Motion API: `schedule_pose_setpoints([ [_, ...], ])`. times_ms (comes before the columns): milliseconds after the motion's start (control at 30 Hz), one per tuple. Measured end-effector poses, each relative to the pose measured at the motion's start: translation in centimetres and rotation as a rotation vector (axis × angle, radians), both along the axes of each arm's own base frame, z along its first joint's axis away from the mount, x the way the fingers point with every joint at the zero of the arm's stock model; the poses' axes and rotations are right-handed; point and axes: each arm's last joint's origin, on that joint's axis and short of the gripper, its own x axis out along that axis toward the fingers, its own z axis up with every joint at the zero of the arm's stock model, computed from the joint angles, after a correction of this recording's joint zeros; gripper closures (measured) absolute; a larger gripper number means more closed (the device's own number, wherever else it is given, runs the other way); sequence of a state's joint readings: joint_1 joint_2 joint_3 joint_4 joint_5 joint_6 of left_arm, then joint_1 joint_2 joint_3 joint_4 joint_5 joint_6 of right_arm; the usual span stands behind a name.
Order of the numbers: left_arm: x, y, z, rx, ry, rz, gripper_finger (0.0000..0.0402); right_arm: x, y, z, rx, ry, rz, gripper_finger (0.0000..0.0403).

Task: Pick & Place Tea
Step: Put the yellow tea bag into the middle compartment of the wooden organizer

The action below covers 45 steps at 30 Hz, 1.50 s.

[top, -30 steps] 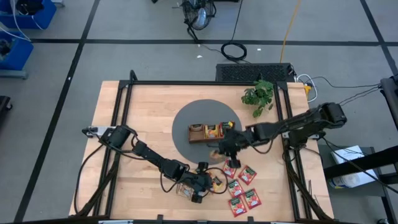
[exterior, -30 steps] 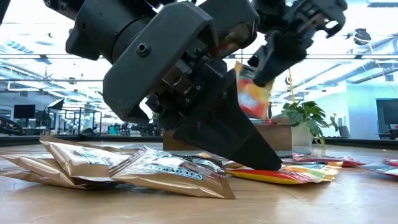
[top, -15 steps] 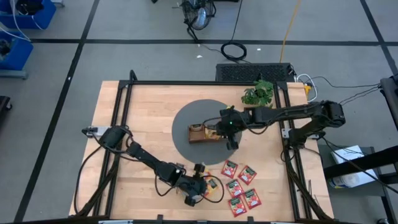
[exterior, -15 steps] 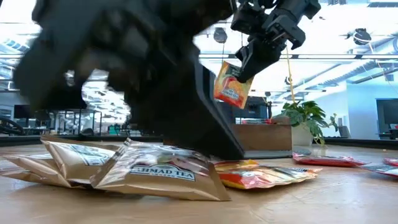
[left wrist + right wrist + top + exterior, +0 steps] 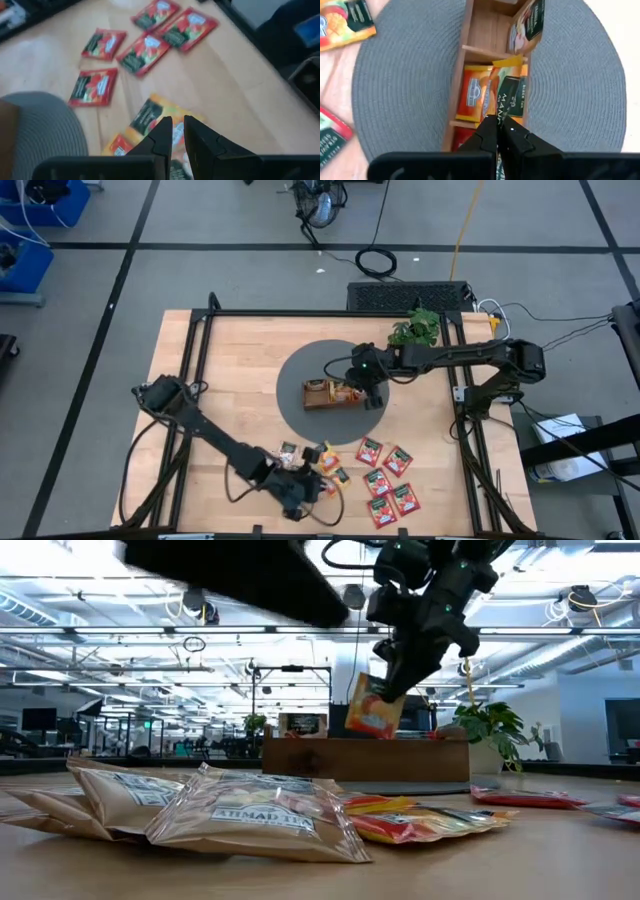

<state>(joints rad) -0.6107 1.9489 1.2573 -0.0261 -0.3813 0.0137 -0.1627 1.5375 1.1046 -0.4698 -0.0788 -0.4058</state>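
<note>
My right gripper (image 5: 368, 385) hangs over the brown wooden tray (image 5: 318, 393), shut on an orange-yellow tea sachet (image 5: 372, 708). The tray's middle compartment holds orange sachets (image 5: 475, 95). An end compartment holds a leaning sachet (image 5: 527, 25). My left gripper (image 5: 178, 125) is raised above the loose orange sachets (image 5: 150, 117) near the table's front edge. Its fingers are close together and nothing shows between them. Cream sachets (image 5: 250, 815) lie flat at the near edge, and several red ones (image 5: 385, 475) lie to their right. My right gripper pinches the orange-yellow sachet by its upper edge (image 5: 386, 680) between its two fingers. It comes from above, slanting down. The sachet hangs tilted below the fingers, clear of the tray, with its dark label (image 5: 512, 97) over the middle compartment.
The tray sits on a round grey mat (image 5: 300, 370) at the table's middle. A potted plant (image 5: 415, 332) stands at the far right, behind my right arm. Bare wood lies along the table's left side and far edge.
My right gripper has carried the hanging orange-yellow sachet from beside the red sachets toward the far edge, over the tray, rolling as it went. My left gripper has risen off the sachet pile and moved toward the near left. The front cream sachet has been shifted a little.
</note>
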Motion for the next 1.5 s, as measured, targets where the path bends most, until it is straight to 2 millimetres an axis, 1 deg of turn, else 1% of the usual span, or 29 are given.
schedule_pose_setpoints([
  [133,-1.9,-1.5,0.8,0.07,-0.025,0.036,0.0346,0.1,-0.5,0.1,-0.02,-0.02,0.014,0.0403],
  [267,-2.8,-2.4,0.8,0.13,-0.051,0.069,0.0346,0.1,-0.8,0.3,0.002,-0.044,0.025,0.0403],
  [467,-3.4,-2.6,0.5,0.162,-0.037,0.095,0.0346,0.5,-0.8,0.7,0.006,-0.079,0.037,0.0403],
  [567,-3.3,-2.5,0.6,0.156,-0.043,0.101,0.0346,1.6,-1.0,0.9,0.019,-0.054,0.025,0.0403],
  [700,-3.1,-2.2,0.5,0.156,-0.032,0.116,0.0346,3.1,-0.9,0.3,0.014,0.1,0.016,0.0403],
  [800,-3.2,-2.1,0.4,0.151,-0.021,0.127,0.0346,3.7,-1.2,-0.2,0.02,0.184,0.007,0.0403],
  [867,-3.3,-2.1,0.3,0.154,-0.013,0.129,0.0346,4.1,-1.3,-0.7,0.019,0.195,0.013,0.0403],
  [1067,-3.6,-2.2,0.2,0.143,0.005,0.145,0.0346,5.1,-0.6,-2.6,-0.002,0.229,0.082,0.0403],
  [1167,-3.6,-2.2,0.1,0.14,0.009,0.149,0.0346,5.4,-0.5,-2.9,-0.006,0.224,0.085,0.0402],
  [1300,-3.7,-2.2,0.1,0.131,0.01,0.156,0.0346,5.5,-0.5,-2.8,-0.034,0.213,0.069,0.0384],
  [1400,-3.7,-2.2,0.1,0.127,0.01,0.16,0.0346,5.5,-0.7,-2.6,-0.075,0.215,0.031,0.0364],
  [1500,-3.7,-2.2,0.1,0.12,0.011,0.166,0.0346,5.4,-0.9,-2.7,-0.075,0.22,-0.017,0.0339],
])
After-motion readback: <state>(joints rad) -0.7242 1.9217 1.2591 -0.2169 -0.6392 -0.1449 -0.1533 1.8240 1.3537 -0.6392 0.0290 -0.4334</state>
